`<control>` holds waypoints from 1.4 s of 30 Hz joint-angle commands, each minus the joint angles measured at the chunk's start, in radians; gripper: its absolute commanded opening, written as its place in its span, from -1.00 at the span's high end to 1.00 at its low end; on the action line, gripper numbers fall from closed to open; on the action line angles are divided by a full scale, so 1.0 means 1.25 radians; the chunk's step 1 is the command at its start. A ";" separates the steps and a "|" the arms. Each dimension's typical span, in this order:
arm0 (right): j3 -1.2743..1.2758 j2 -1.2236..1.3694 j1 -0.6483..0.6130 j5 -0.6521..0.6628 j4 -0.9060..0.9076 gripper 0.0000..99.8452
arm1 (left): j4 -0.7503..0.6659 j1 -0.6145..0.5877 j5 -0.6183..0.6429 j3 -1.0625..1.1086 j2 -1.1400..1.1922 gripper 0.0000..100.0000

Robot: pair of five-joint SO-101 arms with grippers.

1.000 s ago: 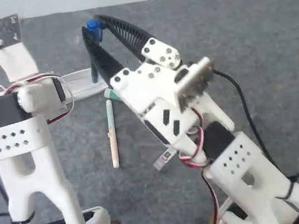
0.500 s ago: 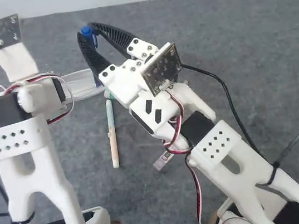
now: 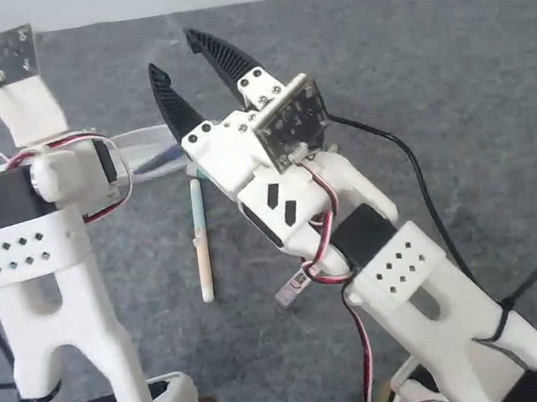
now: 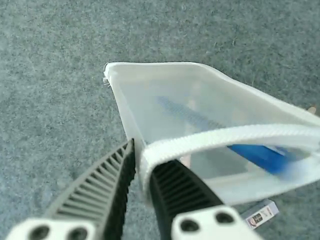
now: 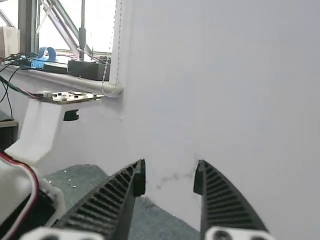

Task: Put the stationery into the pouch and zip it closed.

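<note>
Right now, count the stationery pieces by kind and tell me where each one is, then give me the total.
blue pen, inside the pouch: 1
pale pen or pencil, on the carpet: 1
small labelled piece, maybe an eraser, on the carpet: 1
green-and-white piece, on the carpet: 1
Total: at least 4

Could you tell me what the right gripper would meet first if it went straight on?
Most likely the white wall beyond the table; it shows straight ahead of the open right gripper.
</note>
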 commanded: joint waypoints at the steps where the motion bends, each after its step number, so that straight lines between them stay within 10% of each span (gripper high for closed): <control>1: -0.007 -0.051 0.014 0.018 0.008 0.71 | -0.004 -0.001 0.012 -0.037 -0.009 0.98; 18: -0.314 -0.078 0.117 0.014 0.504 0.71 | -0.004 -0.068 0.011 -0.039 -0.054 0.98; 34: -0.416 0.012 0.120 0.014 0.686 0.72 | -0.023 -0.113 0.010 0.017 -0.075 0.98; 42: -0.448 0.141 0.225 -0.131 0.883 0.72 | -0.045 -0.110 0.010 0.044 -0.077 0.98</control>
